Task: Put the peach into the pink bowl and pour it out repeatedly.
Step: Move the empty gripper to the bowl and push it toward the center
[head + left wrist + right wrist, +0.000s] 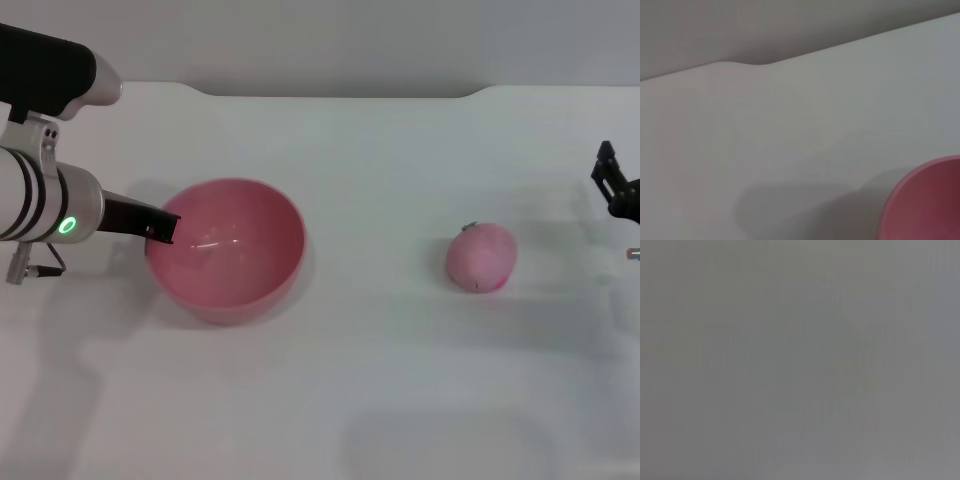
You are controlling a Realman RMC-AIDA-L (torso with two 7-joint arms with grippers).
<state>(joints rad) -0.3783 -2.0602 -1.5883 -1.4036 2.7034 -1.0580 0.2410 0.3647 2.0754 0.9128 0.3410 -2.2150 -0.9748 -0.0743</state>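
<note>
Black left gripper (160, 226) sits at the 9 o'clock rim of the pink bowl (232, 250), seemingly pinched on that rim, with its jaws nearly closed. Right gripper (618, 190) waits at the table's 3 o'clock edge; it is open. Peach (481, 257) lies on the white table (380, 400), well apart from the bowl, toward 3 o'clock. Recommended: right arm descends squarely over the fruit. Open room all round; back edge at 12 o'clock is distant.
</note>
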